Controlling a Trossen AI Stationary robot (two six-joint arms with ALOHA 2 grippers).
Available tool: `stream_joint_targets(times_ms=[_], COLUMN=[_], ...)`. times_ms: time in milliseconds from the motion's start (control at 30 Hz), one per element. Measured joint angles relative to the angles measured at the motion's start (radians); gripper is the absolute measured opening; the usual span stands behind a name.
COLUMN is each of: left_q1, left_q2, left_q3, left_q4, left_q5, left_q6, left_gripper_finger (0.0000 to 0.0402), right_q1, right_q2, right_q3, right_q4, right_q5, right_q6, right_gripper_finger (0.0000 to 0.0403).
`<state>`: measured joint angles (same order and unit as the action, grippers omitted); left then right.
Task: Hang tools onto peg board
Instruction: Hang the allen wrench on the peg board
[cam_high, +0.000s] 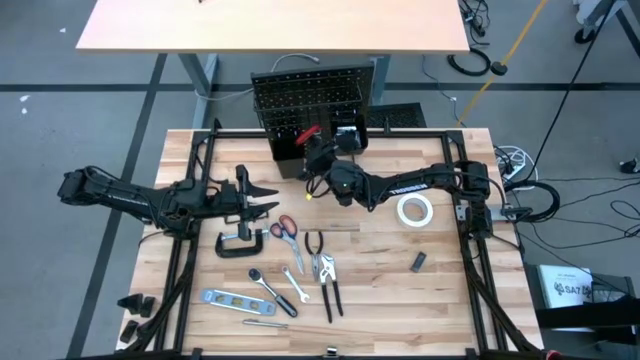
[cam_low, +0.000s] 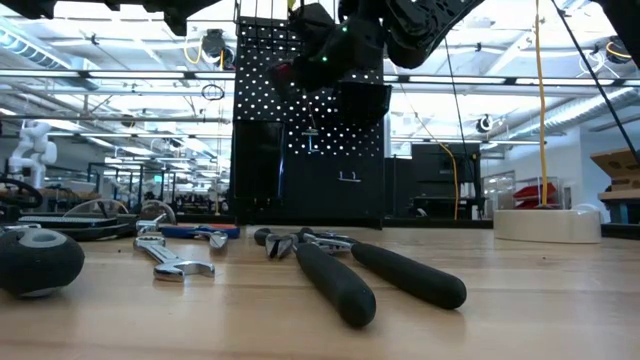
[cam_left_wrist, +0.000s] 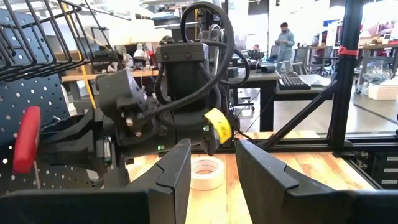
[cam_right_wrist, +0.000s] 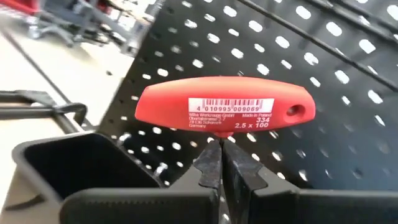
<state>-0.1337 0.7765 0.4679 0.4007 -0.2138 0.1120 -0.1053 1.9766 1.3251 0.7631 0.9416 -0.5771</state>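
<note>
The black peg board (cam_high: 312, 100) stands upright at the table's far edge, with black bins (cam_right_wrist: 81, 168) at its foot. My right gripper (cam_right_wrist: 222, 152) is up against the board's face, shut on a red T-handle tool (cam_right_wrist: 225, 104), which also shows in the high view (cam_high: 308, 133) and the low view (cam_low: 283, 72). My left gripper (cam_high: 268, 200) hovers open and empty left of centre, above the table. A C-clamp (cam_high: 240, 241), red scissors (cam_high: 284, 229), pliers (cam_high: 328, 280), a wrench (cam_high: 265, 283) and a level (cam_high: 232, 298) lie flat on the table. My right gripper pinches the tool's thin shaft (cam_right_wrist: 219, 144) between its two fingertips, just below the middle of the red handle. The fingers point toward the peg board at the table's far side. The handle lies crosswise beyond the fingertips, lifted clear of the table. Whether the tool touches the board, I cannot tell.
A white tape roll (cam_high: 415, 209) lies right of centre and a small dark piece (cam_high: 419, 261) nearer the front. A thin metal bit (cam_high: 265, 321) lies by the near edge. The black frame rails (cam_high: 470, 250) border the table's sides. People stand in the room beyond.
</note>
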Motion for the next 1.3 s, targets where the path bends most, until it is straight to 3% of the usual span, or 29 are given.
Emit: stream_joint_targets(times_ms=[133,367,533,833,1133,1300], left_q1=[0.0,0.0,0.0,0.0,0.0,0.0], left_q2=[0.0,0.0,0.0,0.0,0.0,0.0], left_q3=[0.0,0.0,0.0,0.0,0.0,0.0], left_q4=[0.0,-0.002,-0.002,-0.002,-0.002,-0.004], left_q5=[0.0,0.0,0.0,0.0,0.0,0.0], left_q6=[0.0,0.0,0.0,0.0,0.0,0.0], left_gripper_finger=[0.0123,0.0123,0.0123,0.0123,0.0123,0.0123], right_q1=[0.001,-0.031,-0.048,-0.08,-0.073,-0.04], right_q2=[-0.011,-0.085,-0.114,-0.112,-0.112,-0.113], right_q3=[0.0,0.0,0.0,0.0,0.0,0.001], right_q4=[-0.049,-0.268,-0.312,-0.362,-0.349,-0.344], right_q5=[-0.079,-0.245,-0.29,-0.294,-0.291,-0.214], right_q6=[-0.01,0.152,0.206,0.282,0.224,0.218], right_gripper_finger=[0.0,0.0,0.0,0.0,0.0,0.0])
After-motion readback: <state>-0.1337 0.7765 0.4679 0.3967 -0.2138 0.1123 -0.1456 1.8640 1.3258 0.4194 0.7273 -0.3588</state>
